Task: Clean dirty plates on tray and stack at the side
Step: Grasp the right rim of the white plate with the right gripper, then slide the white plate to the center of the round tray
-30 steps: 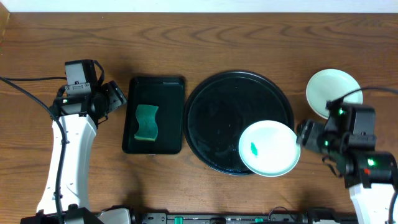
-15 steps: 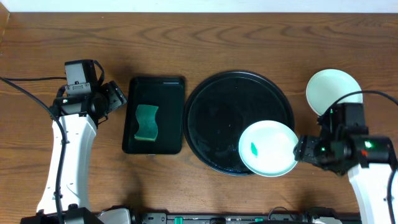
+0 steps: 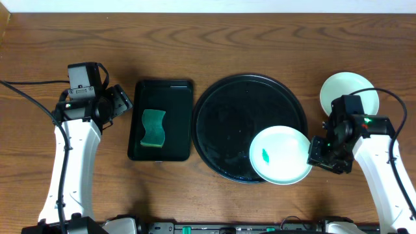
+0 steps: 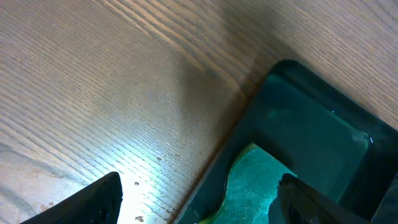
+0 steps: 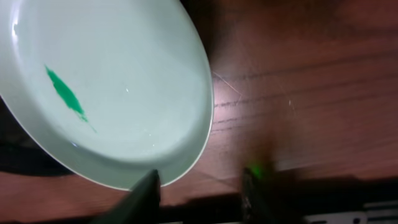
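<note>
A pale plate (image 3: 281,155) with a small green smear lies on the lower right rim of the round black tray (image 3: 227,110) and overhangs it. It also shows in the right wrist view (image 5: 118,81). My right gripper (image 3: 314,156) is closing at this plate's right edge, with one finger by the rim (image 5: 202,190), holding nothing. A pale mint plate (image 3: 344,88) lies on the table right of the tray, partly under my right arm. No third plate shows apart from these. My left gripper (image 3: 121,101) is open and empty, over the left edge of the rectangular tray (image 4: 199,205).
A small rectangular black tray (image 3: 162,91) holding a green sponge (image 3: 154,127) stands left of the round tray; its sponge (image 4: 255,180) also shows in the left wrist view. Bare wooden table lies behind and to the far left. The table's front edge is close to my right gripper.
My right arm has swung and its gripper has moved down and left to the smeared plate's right edge. The plates and my left arm have not moved.
</note>
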